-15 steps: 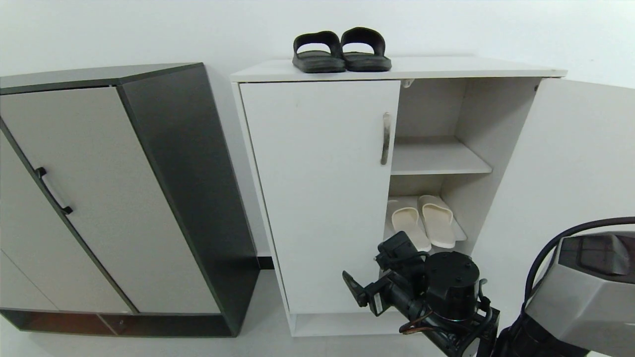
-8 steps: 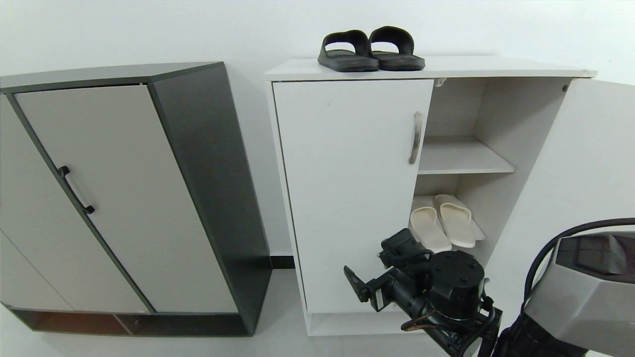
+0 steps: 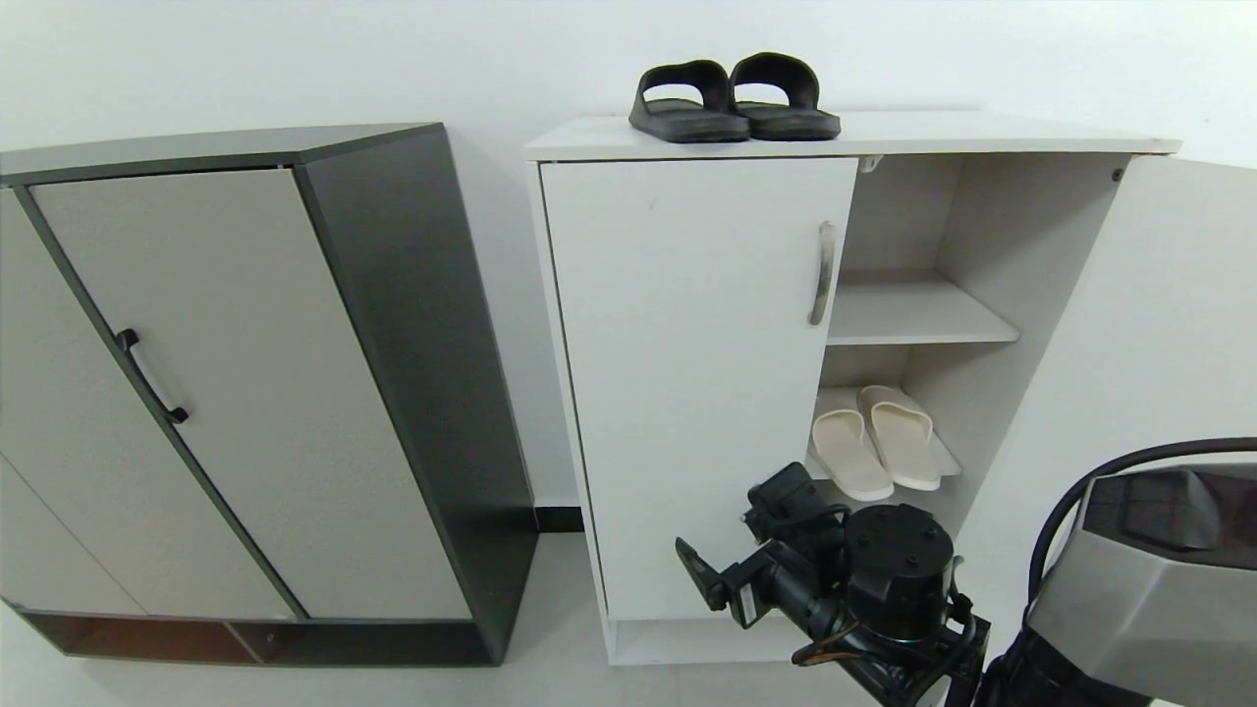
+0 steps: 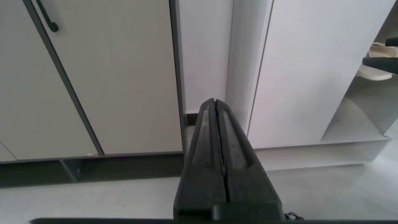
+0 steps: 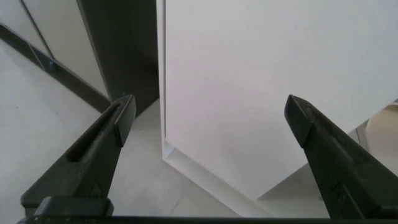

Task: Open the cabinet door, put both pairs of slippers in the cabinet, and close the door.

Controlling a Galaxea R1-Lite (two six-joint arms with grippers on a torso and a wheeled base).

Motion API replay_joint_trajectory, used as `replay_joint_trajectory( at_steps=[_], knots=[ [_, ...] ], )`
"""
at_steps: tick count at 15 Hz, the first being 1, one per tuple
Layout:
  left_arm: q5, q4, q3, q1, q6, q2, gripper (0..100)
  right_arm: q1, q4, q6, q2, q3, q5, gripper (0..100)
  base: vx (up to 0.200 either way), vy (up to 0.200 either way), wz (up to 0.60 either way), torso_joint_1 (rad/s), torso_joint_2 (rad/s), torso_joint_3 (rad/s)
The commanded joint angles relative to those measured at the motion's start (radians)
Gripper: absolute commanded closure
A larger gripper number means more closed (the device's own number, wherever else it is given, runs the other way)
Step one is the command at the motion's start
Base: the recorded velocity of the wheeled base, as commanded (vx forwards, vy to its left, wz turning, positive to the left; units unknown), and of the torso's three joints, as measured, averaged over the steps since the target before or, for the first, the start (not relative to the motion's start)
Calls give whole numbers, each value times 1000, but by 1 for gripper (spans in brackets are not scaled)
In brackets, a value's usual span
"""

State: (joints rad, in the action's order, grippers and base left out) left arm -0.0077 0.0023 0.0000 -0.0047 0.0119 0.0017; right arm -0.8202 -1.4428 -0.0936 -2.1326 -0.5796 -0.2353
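Head view: the black slippers (image 3: 735, 98) sit on top of the white cabinet (image 3: 687, 393). The cream slippers (image 3: 874, 447) lie inside it on the lower shelf, and its open door (image 3: 1129, 344) swings out to the right.
Left wrist view: the left hand (image 4: 214, 109) is squeezed tight with nothing in it, low down near the white cabinet.
Right wrist view: the right hand (image 5: 209, 106) is spread wide, holding nothing, just before the cabinet's shut door (image 5: 261, 81)

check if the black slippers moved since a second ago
No. The black slippers sit at the same spot on the cabinet top, above the shut door; the whole view shifted, so the camera moved.
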Motion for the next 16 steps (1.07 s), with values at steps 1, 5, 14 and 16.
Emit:
replay_joint_trajectory(
  at_steps=[1, 5, 14, 16],
  knots=[
    [0, -1, 0, 0, 0, 1, 100, 0, 1, 0, -7, 0, 1, 0, 0, 0, 0, 0, 0, 0],
    [0, 1, 0, 0, 0, 1, 100, 0, 1, 0, -7, 4, 1, 0, 0, 0, 0, 0, -79, -79],
    [0, -1, 0, 0, 0, 1, 100, 0, -1, -1, -6, 6, 1, 0, 0, 0, 0, 67, -415, -350],
    [0, -1, 0, 0, 0, 1, 100, -2, -1, -1, -6, 6, 1, 0, 0, 0, 0, 134, -454, -325]
  ],
)
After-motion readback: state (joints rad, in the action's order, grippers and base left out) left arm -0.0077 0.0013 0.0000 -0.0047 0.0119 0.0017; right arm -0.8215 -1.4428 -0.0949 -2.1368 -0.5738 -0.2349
